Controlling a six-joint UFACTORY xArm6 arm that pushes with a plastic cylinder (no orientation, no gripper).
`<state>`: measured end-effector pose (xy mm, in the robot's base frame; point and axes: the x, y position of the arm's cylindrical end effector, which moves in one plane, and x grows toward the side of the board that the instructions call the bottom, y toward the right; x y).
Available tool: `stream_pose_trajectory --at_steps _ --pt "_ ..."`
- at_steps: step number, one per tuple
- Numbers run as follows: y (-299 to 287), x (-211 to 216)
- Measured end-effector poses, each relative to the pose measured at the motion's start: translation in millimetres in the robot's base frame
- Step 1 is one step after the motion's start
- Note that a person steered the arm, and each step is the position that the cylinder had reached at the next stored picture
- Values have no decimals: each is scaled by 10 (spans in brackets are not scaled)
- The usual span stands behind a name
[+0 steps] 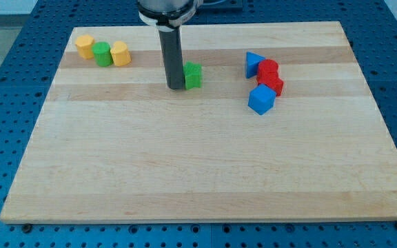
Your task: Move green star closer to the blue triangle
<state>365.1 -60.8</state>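
The green star (pixel 194 75) lies on the wooden board (pixel 205 165) near the view's top centre. My tip (pixel 176 87) stands right against the star's left side, touching it or nearly so. The blue triangle (pixel 253 63) lies to the view's right of the star, about a block's width or more away. It touches a red block (pixel 269 69).
A second red block (pixel 272 84) and a blue cube (pixel 261 99) sit just below the blue triangle. At the view's top left a yellow block (pixel 84 46), a green cylinder (pixel 103 54) and another yellow block (pixel 120 53) form a row.
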Motion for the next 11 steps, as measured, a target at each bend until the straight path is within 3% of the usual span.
stream_pose_trajectory --at_steps 1,11 --pt "0 -161" --pt "715 -350"
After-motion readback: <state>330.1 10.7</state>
